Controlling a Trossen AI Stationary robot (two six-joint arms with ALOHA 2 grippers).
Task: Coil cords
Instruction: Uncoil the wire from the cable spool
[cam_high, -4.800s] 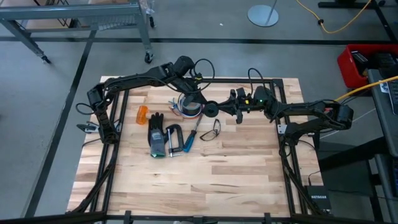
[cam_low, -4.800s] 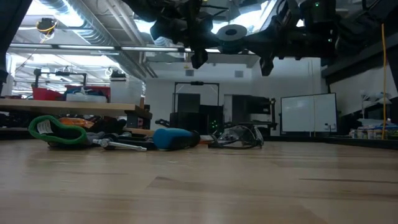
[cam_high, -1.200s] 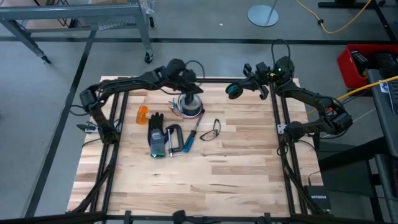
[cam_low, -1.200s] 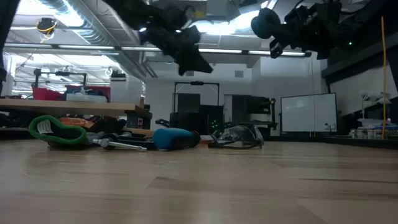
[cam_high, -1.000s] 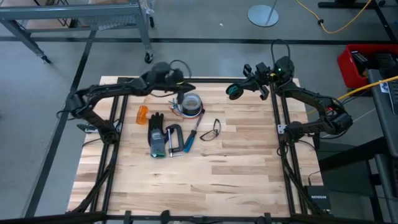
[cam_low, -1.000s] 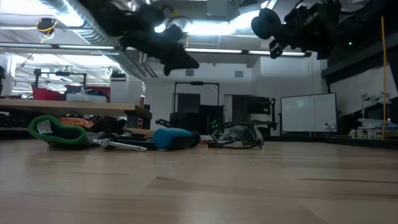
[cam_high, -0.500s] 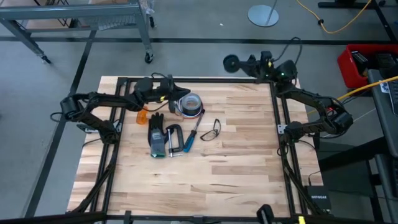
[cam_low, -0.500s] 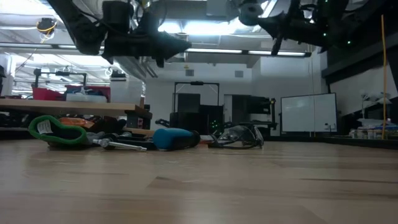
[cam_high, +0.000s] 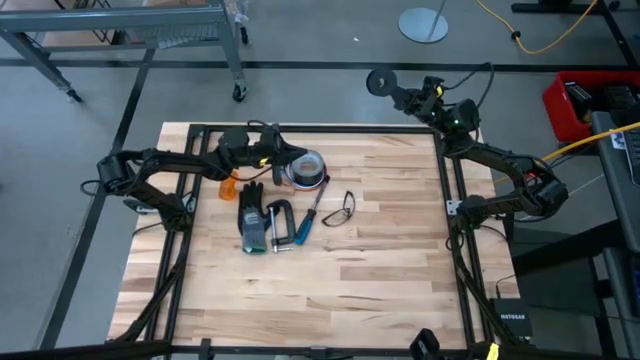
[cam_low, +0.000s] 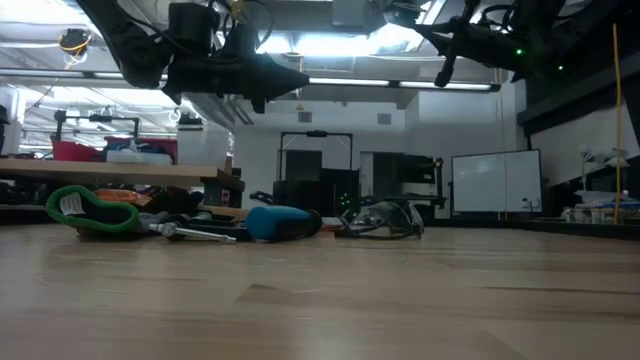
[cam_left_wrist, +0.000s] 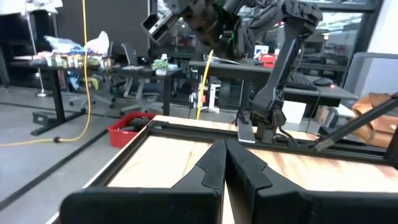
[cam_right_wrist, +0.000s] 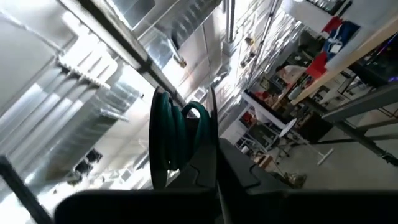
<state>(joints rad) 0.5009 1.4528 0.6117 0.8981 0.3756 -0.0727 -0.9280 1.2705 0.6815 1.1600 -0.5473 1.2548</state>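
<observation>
**Q:** Cord handling: what properties should be expected, and where is the grip point?

**A:** Teal-green cord (cam_right_wrist: 169, 140) is thin and wound in several turns on a small black spool with two round flanges. Judged from its look, it is very light, limp and springy. The turns would likely loosen if released without a tie. Best grip is on the rim of the spool's flange, not on the cord turns.

**Q:** Where is it, and what holds it?

**A:** It is in the air, clear of the table (cam_high: 380, 280), just beyond the far edge at the right corner. The right jaws are closed on it, clamping the spool by its edge. The right arm (cam_high: 480, 160) is raised and pointing up and away from the table.

**Q:** State of the other arm?

**A:** The left arm (cam_high: 170, 165) reaches out well above the far side of the table. The left jaws are fully closed on nothing and sit well above the tape roll (cam_high: 308, 168). A glove (cam_high: 251, 216), screwdriver (cam_high: 311, 212) and safety glasses (cam_high: 343, 208) lie nearby. Whether any black cords lie by the roll cannot be told.
</observation>
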